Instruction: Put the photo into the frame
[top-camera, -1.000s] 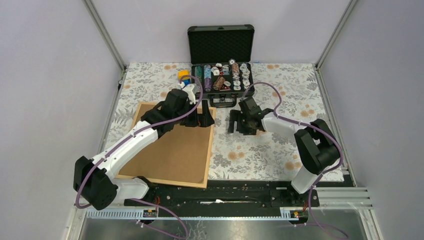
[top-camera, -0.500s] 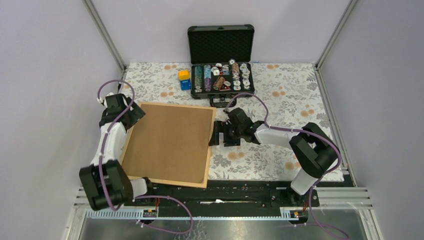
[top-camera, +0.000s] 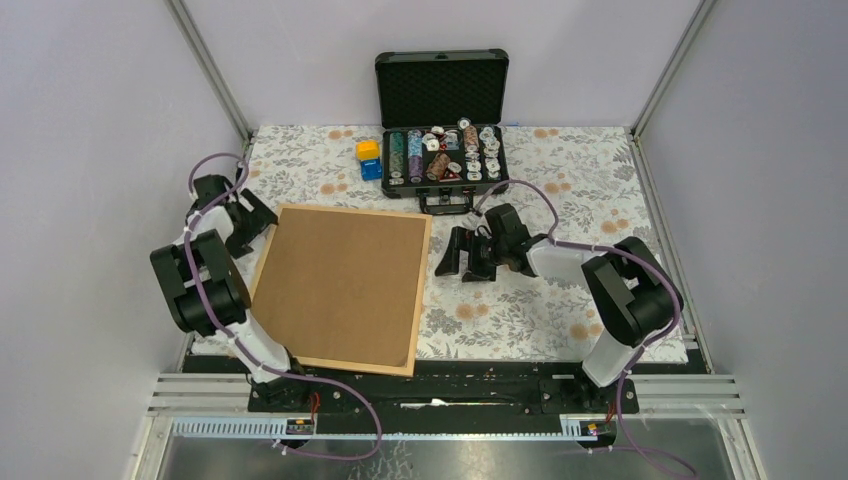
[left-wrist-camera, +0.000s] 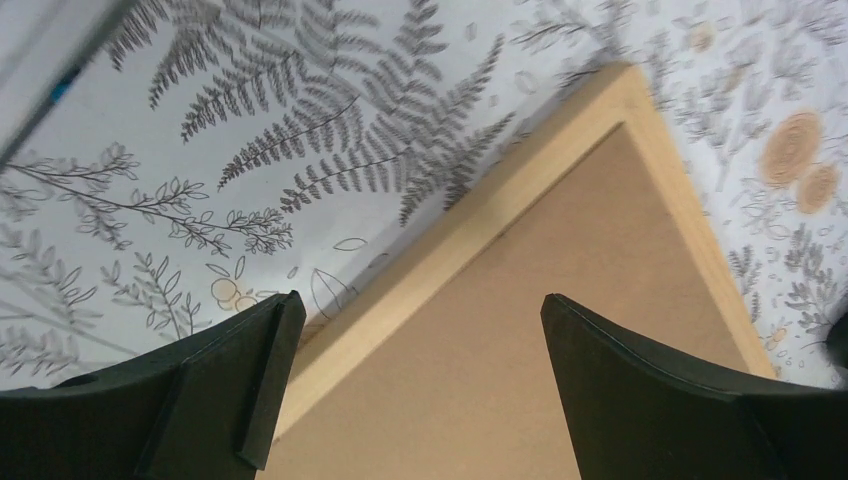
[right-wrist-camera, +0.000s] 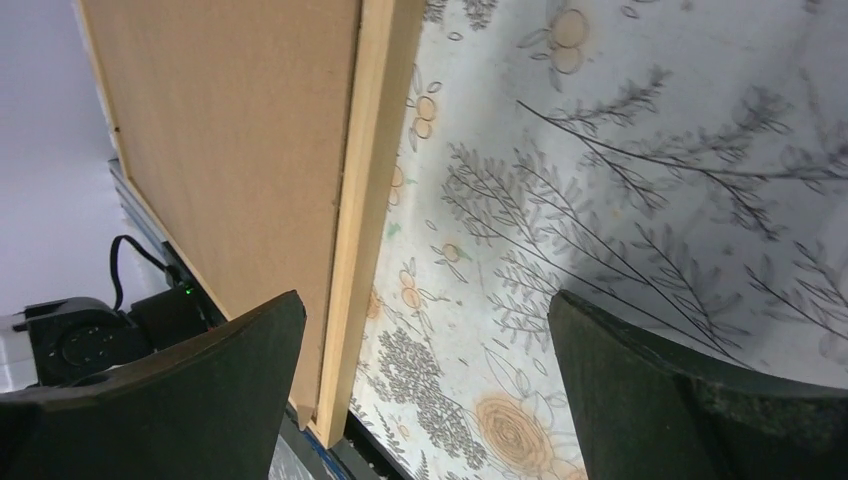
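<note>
The frame (top-camera: 421, 290) of light wood lies flat at centre-left, its brown backing sheet (top-camera: 340, 285) facing up. The photo is hidden. My left gripper (top-camera: 254, 227) hangs open at the frame's far left corner. In the left wrist view the open left gripper (left-wrist-camera: 420, 300) spans the wooden rim (left-wrist-camera: 470, 225) and the backing (left-wrist-camera: 560, 250). My right gripper (top-camera: 462, 262) stands open just right of the frame's right edge, holding nothing. In the right wrist view the right gripper (right-wrist-camera: 425, 300) is over the cloth, beside the rim (right-wrist-camera: 372, 190).
An open black case (top-camera: 442, 90) with poker chips stands at the back centre. A yellow and blue block (top-camera: 369, 157) sits left of it. A floral cloth (top-camera: 560, 300) covers the table. A black rail (top-camera: 440, 385) runs along the near edge.
My left arm has swung off the backing's far edge and folded back to the frame's far left corner. The right gripper went to the frame's right edge, then drew back slightly and opened wider.
</note>
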